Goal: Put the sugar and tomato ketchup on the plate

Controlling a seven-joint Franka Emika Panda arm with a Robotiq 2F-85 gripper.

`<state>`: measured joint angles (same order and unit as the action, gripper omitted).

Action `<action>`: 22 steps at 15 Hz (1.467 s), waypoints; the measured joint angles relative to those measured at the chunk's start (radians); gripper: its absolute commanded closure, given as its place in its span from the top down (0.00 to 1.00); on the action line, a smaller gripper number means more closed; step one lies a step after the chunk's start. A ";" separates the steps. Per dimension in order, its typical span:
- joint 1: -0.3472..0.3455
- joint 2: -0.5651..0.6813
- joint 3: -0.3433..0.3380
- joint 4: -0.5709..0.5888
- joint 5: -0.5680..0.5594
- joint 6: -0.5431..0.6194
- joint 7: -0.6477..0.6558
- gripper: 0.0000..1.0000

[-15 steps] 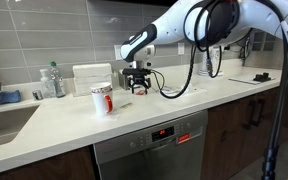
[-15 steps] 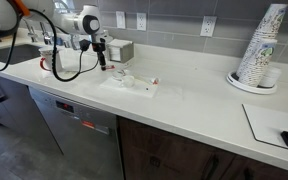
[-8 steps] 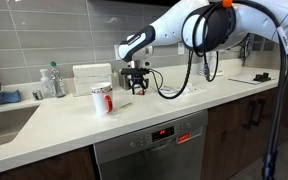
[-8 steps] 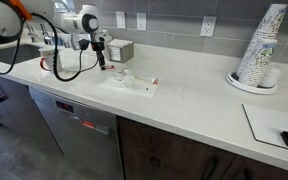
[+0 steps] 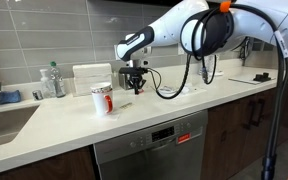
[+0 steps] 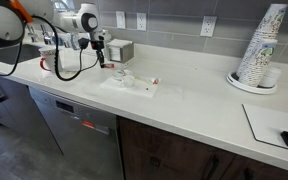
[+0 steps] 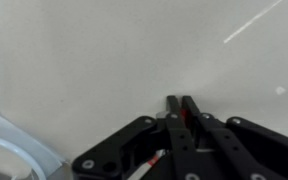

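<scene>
White counter (image 7: 104,50), end effector (image 7: 181,102) pinching tomato ketchup (image 7: 185,118)

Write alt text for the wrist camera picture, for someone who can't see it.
The gripper, reaching in from the bottom edge, is shut on a thin reddish sliver, apparently the tomato ketchup sachet, above a pale countertop. The curved rim of the white plate shows at the lower left corner.

The tomato ketchup (image 7: 185,116) shows only as a thin red sliver, edge-on, pinched in the closed tips of the gripper (image 7: 183,105). The plate (image 7: 6,150), white and shallow, lies at eight o'clock from it in the wrist view, apart; only part of its curved rim shows.
</scene>
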<state>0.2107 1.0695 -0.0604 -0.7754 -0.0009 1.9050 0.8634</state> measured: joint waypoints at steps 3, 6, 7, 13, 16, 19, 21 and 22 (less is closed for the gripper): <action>0.001 0.006 -0.001 0.012 0.000 -0.005 0.004 0.00; 0.007 0.007 -0.015 0.015 -0.009 -0.023 0.057 0.00; 0.010 0.005 -0.024 0.015 -0.013 -0.031 0.085 0.00; 0.007 -0.036 -0.080 -0.002 -0.020 -0.041 0.241 0.00; -0.005 -0.067 -0.102 -0.040 -0.020 -0.041 0.293 0.00; -0.022 -0.100 -0.108 -0.103 -0.016 -0.041 0.341 0.00; -0.034 -0.124 -0.113 -0.154 -0.014 -0.041 0.371 0.00; -0.039 -0.138 -0.116 -0.181 -0.014 -0.040 0.386 0.00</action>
<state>0.1721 0.9313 -0.1762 -0.9566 -0.0148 1.8648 1.2496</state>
